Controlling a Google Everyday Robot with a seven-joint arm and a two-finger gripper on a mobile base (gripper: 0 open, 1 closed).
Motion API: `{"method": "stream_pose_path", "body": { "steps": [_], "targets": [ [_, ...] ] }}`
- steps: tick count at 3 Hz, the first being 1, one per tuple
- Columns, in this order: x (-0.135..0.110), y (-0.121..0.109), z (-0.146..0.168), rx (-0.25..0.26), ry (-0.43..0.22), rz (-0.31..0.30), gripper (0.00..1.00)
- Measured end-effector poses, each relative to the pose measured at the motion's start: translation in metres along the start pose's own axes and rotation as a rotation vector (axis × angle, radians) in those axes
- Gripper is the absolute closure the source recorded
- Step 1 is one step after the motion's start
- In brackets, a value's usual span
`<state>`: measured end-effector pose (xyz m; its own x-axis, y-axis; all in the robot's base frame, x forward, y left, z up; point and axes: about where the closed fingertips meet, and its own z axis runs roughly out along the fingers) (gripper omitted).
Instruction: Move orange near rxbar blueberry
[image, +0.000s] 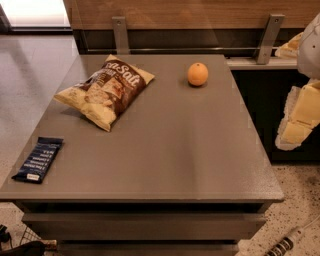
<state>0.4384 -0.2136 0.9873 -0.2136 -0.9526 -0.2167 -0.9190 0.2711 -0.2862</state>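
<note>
we look down on a flat grey table (165, 150) that fills most of the view, with pale glossy floor (30, 75) beyond its left side and a wooden wall panel (175, 12) along the back, where metal brackets (120, 32) stand upright behind the far edge. taking the middle of the tabletop as the clock's centre, the rxbar blueberry (38, 159) lies flat at about eight o'clock, close to the left edge. its dark blue wrapper shows rows of white text, and its long axis runs from seven towards one o'clock. at about eleven o'clock lies a chip bag (105, 90), cream and brown, puffed up, printed face up, its length slanting from the near left to the far right. the orange (198, 74) sits on the table at about one o'clock, near the far edge, on bare surface, well apart from the chip bag and farther again from the rxbar blueberry, which lies diagonally across the table from it. out at three o'clock, past the right edge of the table, hangs the gripper (299, 120), cream-yellow and partly cut off by the edge of the view. it is well apart from the orange, and it is spread apart. below it lies speckled floor (300, 200).
</note>
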Motion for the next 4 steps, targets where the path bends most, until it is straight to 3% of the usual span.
{"method": "stream_pose_path", "body": {
  "steps": [1,2,3,4],
  "targets": [
    [0.000,0.000,0.000,0.000,0.000,0.000,0.00],
    [-0.004,-0.034,0.005,0.065,-0.051,0.014,0.00],
    [-0.025,-0.109,0.029,0.175,-0.235,0.089,0.00],
    [-0.055,-0.169,0.061,0.251,-0.489,0.181,0.00]
  ]
}}
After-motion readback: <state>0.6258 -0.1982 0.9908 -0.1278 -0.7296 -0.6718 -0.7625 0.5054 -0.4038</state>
